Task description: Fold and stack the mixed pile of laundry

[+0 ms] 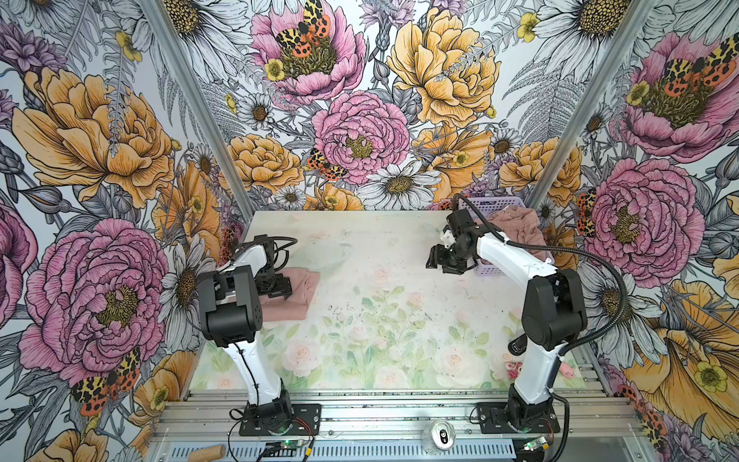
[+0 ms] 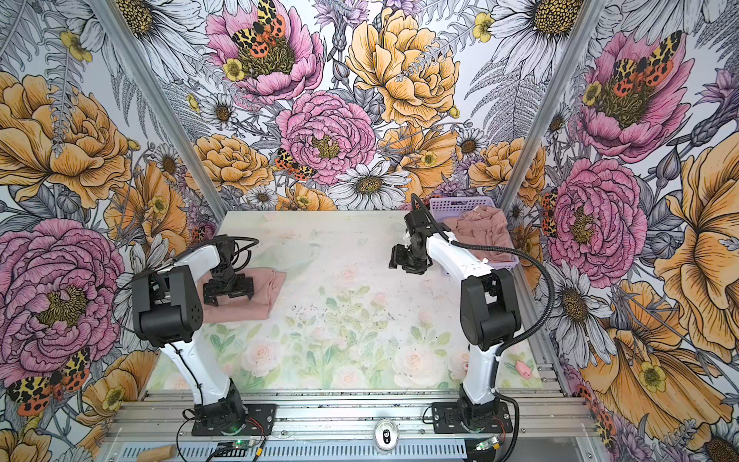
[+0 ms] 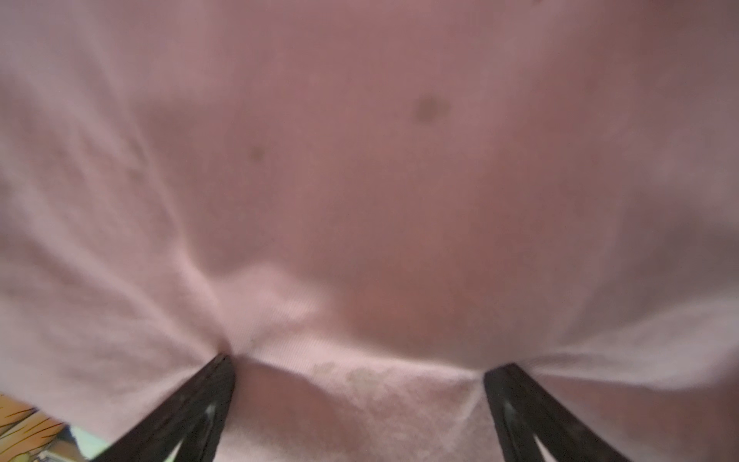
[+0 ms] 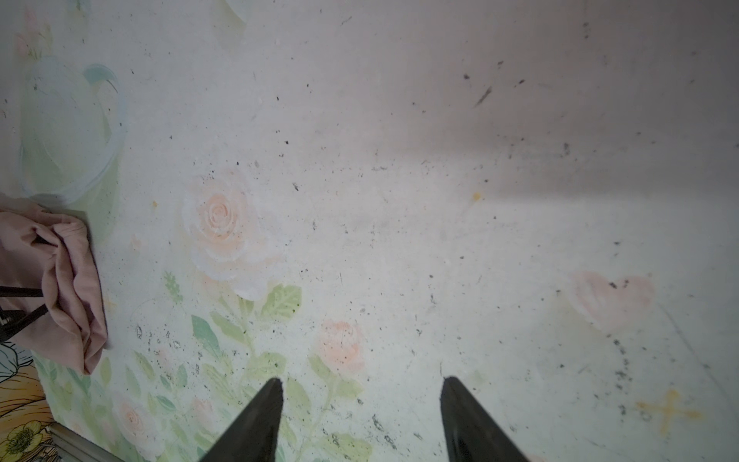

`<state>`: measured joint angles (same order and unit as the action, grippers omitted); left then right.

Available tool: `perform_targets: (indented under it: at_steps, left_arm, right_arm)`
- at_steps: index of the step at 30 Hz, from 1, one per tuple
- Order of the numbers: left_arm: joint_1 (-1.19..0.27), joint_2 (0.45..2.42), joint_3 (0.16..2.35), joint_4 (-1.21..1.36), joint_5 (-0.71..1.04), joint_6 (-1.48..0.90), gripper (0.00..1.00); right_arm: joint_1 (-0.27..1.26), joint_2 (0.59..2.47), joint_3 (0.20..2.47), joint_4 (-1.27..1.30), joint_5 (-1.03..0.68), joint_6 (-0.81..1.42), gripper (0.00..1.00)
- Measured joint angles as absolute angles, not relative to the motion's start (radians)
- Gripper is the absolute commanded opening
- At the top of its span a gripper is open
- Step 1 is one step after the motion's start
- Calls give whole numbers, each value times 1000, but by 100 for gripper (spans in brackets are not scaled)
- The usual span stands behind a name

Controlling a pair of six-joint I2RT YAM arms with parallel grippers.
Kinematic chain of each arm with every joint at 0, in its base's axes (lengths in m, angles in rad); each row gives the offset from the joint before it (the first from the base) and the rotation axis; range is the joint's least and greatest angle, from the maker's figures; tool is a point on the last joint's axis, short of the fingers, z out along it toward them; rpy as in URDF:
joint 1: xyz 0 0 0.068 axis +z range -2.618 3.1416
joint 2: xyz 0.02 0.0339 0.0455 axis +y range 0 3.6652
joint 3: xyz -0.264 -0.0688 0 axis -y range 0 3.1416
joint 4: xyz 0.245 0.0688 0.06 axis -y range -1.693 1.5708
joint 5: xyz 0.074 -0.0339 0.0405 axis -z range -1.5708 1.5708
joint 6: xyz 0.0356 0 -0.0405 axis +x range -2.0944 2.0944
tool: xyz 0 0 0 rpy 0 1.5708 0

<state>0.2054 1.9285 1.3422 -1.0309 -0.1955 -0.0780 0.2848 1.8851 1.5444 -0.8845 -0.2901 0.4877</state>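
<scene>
**A:** Nearest us, what is the left arm up to?

**B:** The left fingers (image 3: pixel 208 400) are spread wide, tips dimpling the folded dusty-pink soft garment (image 1: pixel 304 289) on the left of the floral-print bench (image 1: pixel 380 260). Nothing is pinched; I'd say they are pressing the fold flat.

**A:** How does it look?

**B:** It is a roughly square pad of fine ribbed knit, with two faint dark spots.

**A:** And farther back?

**B:** The right fingers (image 4: pixel 256 420) hang partly parted and empty over bare bench, just beside the lavender perforated plastic basket (image 1: pixel 492 204) in the far right corner. Crumpled dusty-pink clothes (image 1: pixel 516 224) lie heaped in it, probably the next pick.
</scene>
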Motion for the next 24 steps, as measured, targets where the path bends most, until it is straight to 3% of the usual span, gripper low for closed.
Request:
perform_targets:
  at_steps: [16, 24]
  left_arm:
    - [207, 1966, 1415, -1093, -238, -42, 99]
    - [150, 1797, 1420, -1088, -255, -57, 99]
  right_arm:
    - [276, 1877, 1543, -885, -292, 487, 66]
    - [165, 1878, 1648, -898, -262, 468, 72]
